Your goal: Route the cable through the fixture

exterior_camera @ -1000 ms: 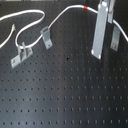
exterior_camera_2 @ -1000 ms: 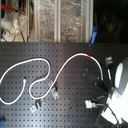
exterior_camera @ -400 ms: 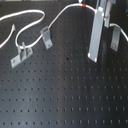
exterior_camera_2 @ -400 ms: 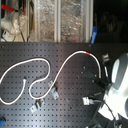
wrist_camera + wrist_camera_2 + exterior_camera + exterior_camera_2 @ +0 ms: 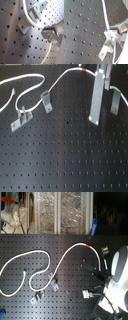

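The white cable [image 5: 49,256] loops across the black perforated board from the second exterior view's left, and its red band [image 5: 88,245] lies just before the arm. In the first exterior view the red band [image 5: 84,70] sits at the far edge, where the cable [image 5: 60,84] runs behind my long grey gripper [image 5: 93,118]. An upright metal bracket fixture [image 5: 115,101] stands just beside the gripper. Both wrist views show the cable [image 5: 37,25] running into the fingertips [image 5: 53,30], which are shut on it, close to that bracket [image 5: 26,22].
Two more bracket fixtures [image 5: 46,101] [image 5: 20,118] stand on the board at the first exterior view's left, inside the cable's bends. The white arm body [image 5: 119,274] fills the second exterior view's right. Shelves with clutter [image 5: 60,212] rise behind the board.
The gripper has dropped lower and shifted slightly to the first exterior view's left, carrying a middle stretch of the cable with it. The loops on the board have stayed put.
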